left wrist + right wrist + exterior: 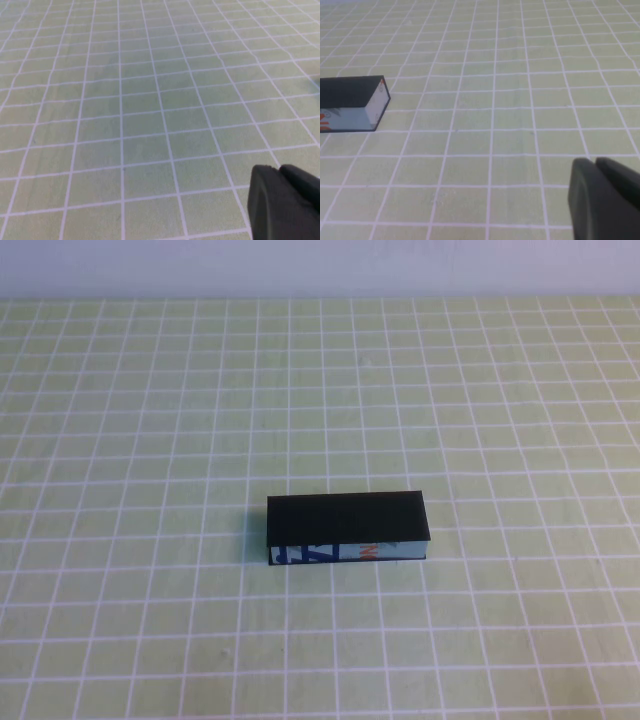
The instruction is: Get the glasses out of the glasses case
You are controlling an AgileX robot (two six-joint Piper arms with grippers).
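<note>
The glasses case (347,528) is a matte black box with its lid closed and a blue, white and orange front strip. It lies flat near the middle of the table in the high view. Its end also shows in the right wrist view (352,102). The glasses are hidden. My left gripper (280,170) is shut and empty over bare mat, with a sliver of the case at the right edge of its view. My right gripper (595,161) is shut and empty, well apart from the case's end. Neither arm shows in the high view.
The table is covered by a light green mat (150,440) with a white grid. A pale wall edge (320,270) runs along the far side.
</note>
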